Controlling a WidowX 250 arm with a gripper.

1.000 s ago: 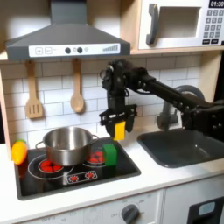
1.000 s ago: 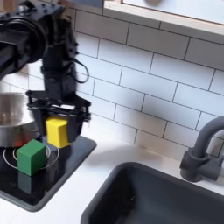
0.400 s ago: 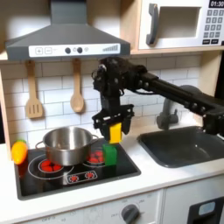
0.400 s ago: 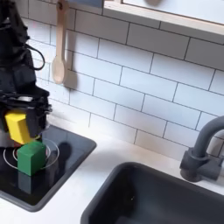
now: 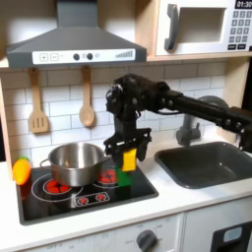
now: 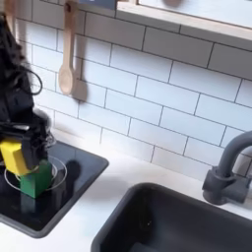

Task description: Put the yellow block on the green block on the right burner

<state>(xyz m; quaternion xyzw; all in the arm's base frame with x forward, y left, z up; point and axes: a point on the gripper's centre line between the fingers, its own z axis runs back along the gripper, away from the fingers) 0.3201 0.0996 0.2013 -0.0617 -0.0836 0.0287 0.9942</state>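
My gripper [image 5: 129, 155] is shut on the yellow block [image 5: 129, 158] and holds it just over the green block [image 5: 124, 178]. The green block stands on the right burner [image 5: 110, 179] of the black hob [image 5: 59, 205]. In the second exterior view the gripper [image 6: 16, 150] hangs at the second exterior view's left edge. There the yellow block [image 6: 13, 157] sits slightly left of and above the green block [image 6: 37, 180]. I cannot tell whether the two blocks touch.
A steel pot [image 5: 74, 162] stands on the left burner, close to the green block. A yellow-orange toy [image 5: 21, 170] lies at the hob's left edge. A sink [image 5: 209, 163] and faucet [image 6: 227, 169] are to the right. A spatula [image 5: 37, 106] and spoon [image 5: 87, 102] hang on the tiled wall.
The gripper has moved sideways toward the pot with the yellow block.
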